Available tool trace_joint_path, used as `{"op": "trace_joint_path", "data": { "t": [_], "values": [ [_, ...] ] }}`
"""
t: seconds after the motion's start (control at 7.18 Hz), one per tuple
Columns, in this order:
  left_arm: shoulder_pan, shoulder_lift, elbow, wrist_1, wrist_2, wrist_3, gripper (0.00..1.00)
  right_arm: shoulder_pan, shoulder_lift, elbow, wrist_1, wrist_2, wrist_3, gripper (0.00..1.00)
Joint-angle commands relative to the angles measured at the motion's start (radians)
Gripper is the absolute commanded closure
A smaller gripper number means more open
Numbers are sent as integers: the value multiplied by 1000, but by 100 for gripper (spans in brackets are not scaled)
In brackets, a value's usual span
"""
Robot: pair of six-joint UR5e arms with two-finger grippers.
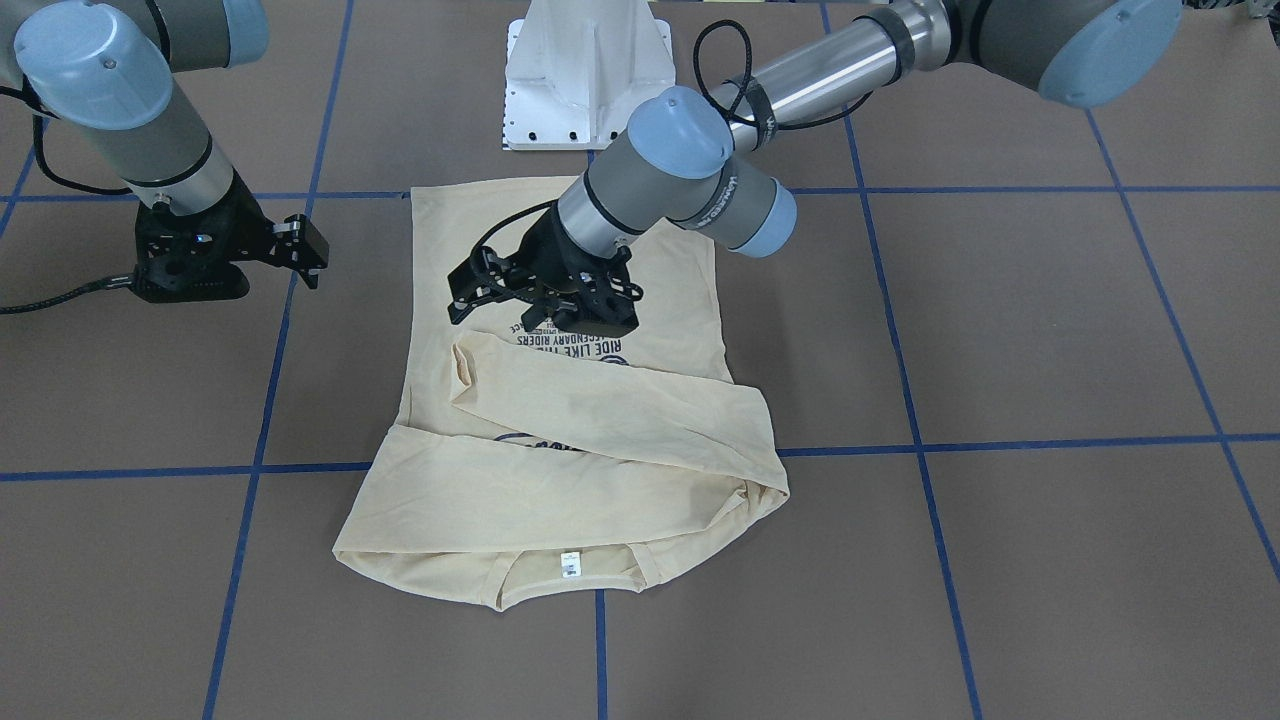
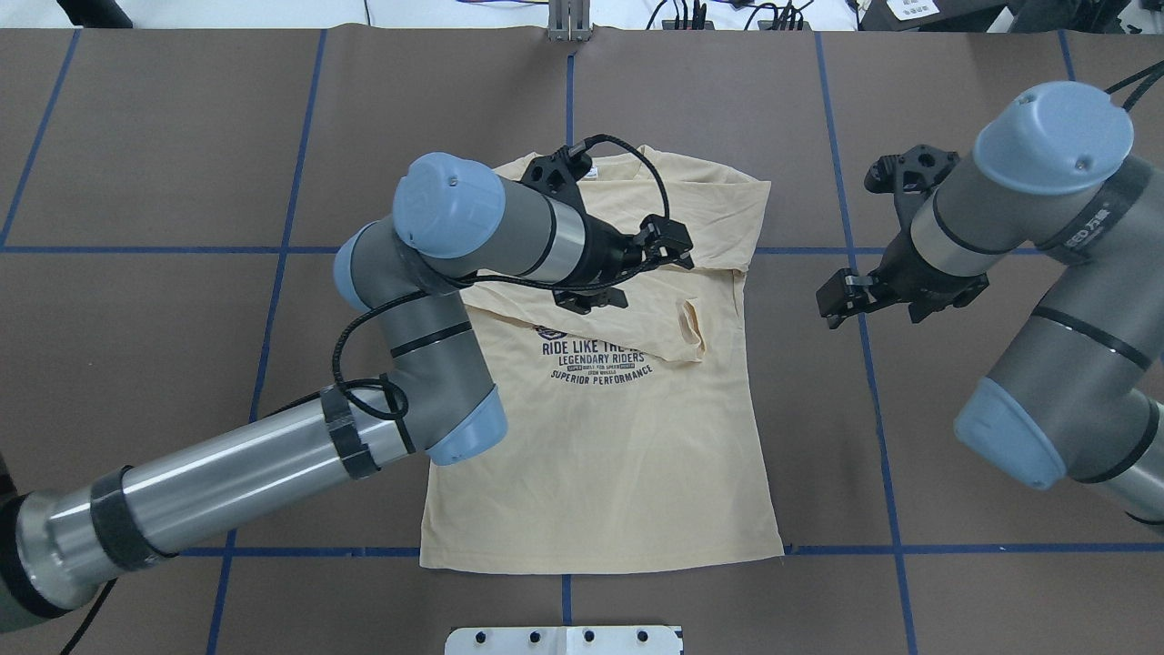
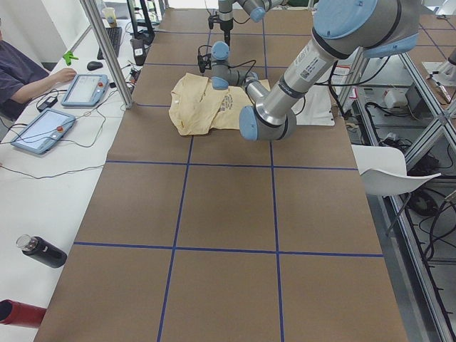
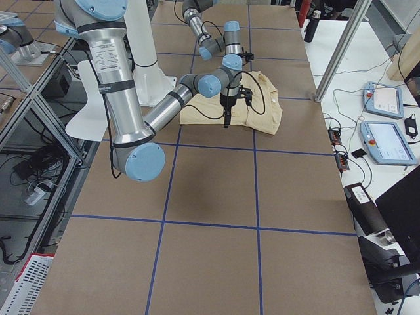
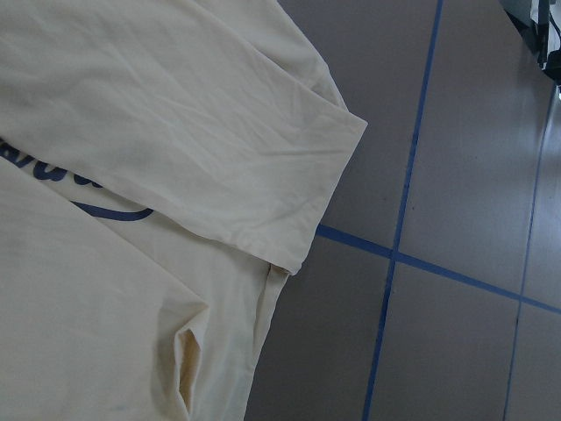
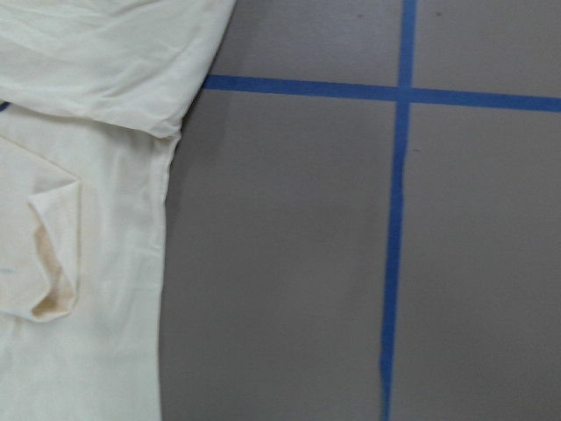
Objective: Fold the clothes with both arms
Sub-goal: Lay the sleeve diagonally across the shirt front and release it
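Note:
The cream-yellow shirt (image 2: 618, 455) lies flat on the brown table with its navy print (image 2: 596, 359) facing up. Both sleeves are folded across the chest, one cuff (image 1: 462, 365) ending near the shirt's side edge. The white neck label (image 1: 570, 563) shows at the collar. My left gripper (image 1: 462, 292) hovers over the print and looks open, with no cloth between its fingers. My right gripper (image 2: 832, 296) hangs over bare table beside the shirt, apart from it, and also looks open. Both wrist views show shirt (image 5: 131, 132) (image 6: 79, 175) and table, the left one also a bit of the other arm, no fingers.
The white pedestal base (image 1: 588, 75) stands just behind the shirt's hem. Blue tape lines (image 1: 920, 440) grid the brown table. A side bench holds teach pendants (image 3: 85, 89) and a dark bottle (image 3: 43, 251), with a seated person (image 3: 21, 71) beside it.

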Motion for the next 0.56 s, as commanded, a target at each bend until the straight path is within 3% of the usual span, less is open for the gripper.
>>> {"op": "trace_joint_path", "data": {
  "t": [0.0,0.14,0.42],
  "values": [
    [-6,144,-229,187,-31,3,0,-95,-8,-2,162,-6,186,0],
    [-7,209,-324,266,-31,29,0,-142,-6,5,187,-9,268,0],
    [-10,305,-487,427,-19,121,0,-288,-27,7,274,-106,430,0]
  ]
}}
